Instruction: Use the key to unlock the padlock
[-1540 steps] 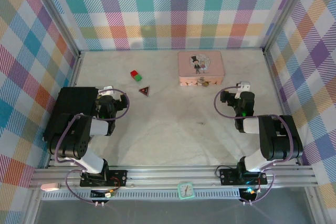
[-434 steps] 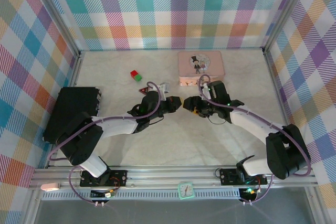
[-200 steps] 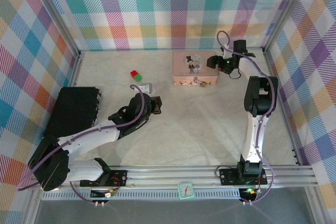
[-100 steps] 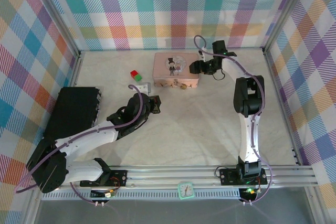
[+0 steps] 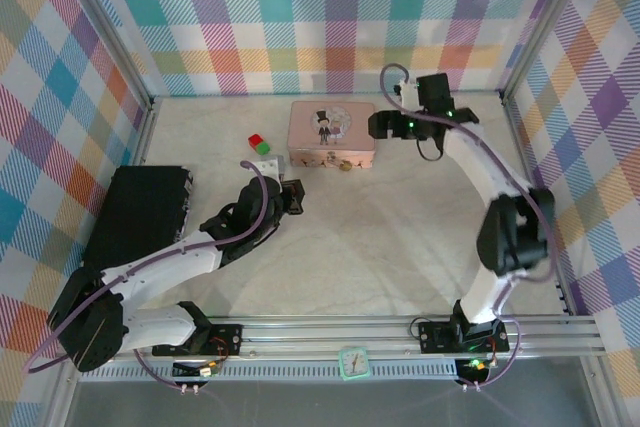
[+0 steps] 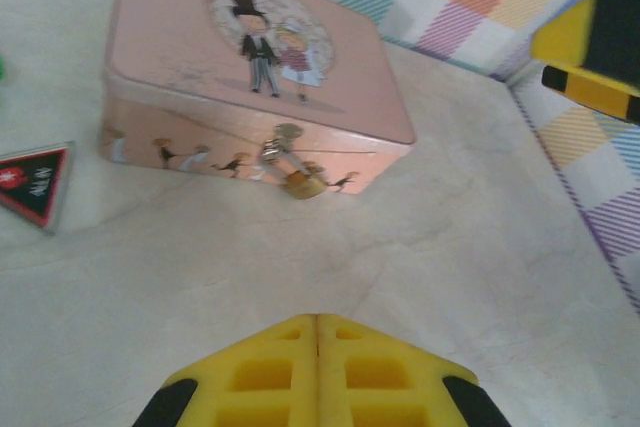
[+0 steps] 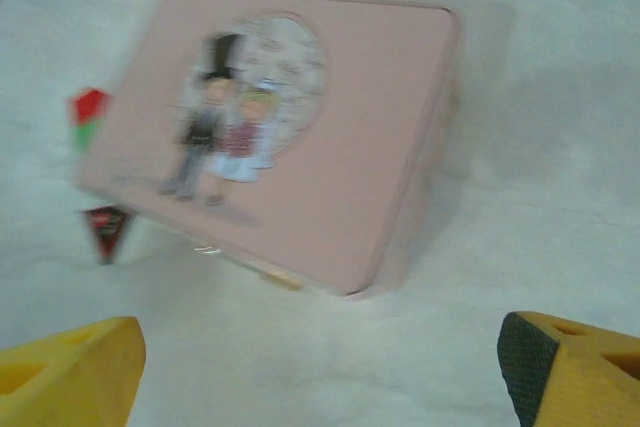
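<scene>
Pink tin (image 5: 332,133), padlock (image 5: 343,164) at its front, right gripper (image 5: 379,125) just beside

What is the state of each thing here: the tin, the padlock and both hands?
pink tin: lid closed.
padlock: hanging on the tin's front clasp; shackle too small to judge.
left hand: shut.
right hand: open wide.

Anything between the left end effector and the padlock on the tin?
Nothing visible. In the left wrist view, bare table lies between the left end effector and the padlock hanging at the pink tin's front. The red triangle sits off to the left, outside that line.
</scene>
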Tool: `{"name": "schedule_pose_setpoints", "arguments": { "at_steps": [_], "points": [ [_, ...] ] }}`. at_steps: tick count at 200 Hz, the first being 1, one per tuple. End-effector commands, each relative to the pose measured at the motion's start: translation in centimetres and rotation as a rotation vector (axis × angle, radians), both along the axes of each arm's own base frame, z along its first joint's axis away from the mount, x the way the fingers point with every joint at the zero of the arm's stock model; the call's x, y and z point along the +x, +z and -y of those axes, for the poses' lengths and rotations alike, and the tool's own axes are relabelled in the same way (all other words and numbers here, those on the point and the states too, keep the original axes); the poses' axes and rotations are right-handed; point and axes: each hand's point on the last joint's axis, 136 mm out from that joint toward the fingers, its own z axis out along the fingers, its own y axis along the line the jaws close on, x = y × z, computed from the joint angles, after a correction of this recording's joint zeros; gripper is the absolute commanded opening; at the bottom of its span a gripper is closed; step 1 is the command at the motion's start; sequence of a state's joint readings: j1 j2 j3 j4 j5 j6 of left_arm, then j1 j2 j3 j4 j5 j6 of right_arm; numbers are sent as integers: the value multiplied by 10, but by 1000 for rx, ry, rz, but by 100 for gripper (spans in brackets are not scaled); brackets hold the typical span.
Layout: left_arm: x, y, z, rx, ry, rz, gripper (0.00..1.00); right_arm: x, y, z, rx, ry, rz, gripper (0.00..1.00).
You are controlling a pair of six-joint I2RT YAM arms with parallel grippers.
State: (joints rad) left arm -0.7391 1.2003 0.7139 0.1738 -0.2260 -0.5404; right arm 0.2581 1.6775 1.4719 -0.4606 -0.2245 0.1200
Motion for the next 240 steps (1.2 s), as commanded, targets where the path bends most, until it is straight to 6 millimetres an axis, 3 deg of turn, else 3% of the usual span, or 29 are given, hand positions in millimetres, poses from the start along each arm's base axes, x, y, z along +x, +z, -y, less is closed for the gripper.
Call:
{"name": "schedule_pose_setpoints", "arguments": {
  "at_steps": [1, 47, 81, 115, 143, 240],
  "points": [
    [6, 21, 22, -104, -125, 62, 0, -45, 3, -30, 218, 82, -43, 90],
    [7, 56, 50, -247, -366, 158, 0, -129, 26, -62, 530, 271, -71, 77],
    [-4, 73, 66, -337, -506, 197, 0, -158, 20, -64, 661, 297, -109, 57],
    [-12, 77, 81, -424, -607, 176, 0, -167, 17, -74, 746, 338, -86, 48],
    [-16, 76, 90, -455, -654, 146, 0, -163, 18, -80, 743, 359, -46, 43],
    [-18, 74, 93, -469, -660, 140, 0, -163, 26, -102, 807, 445, -60, 31]
  ]
}}
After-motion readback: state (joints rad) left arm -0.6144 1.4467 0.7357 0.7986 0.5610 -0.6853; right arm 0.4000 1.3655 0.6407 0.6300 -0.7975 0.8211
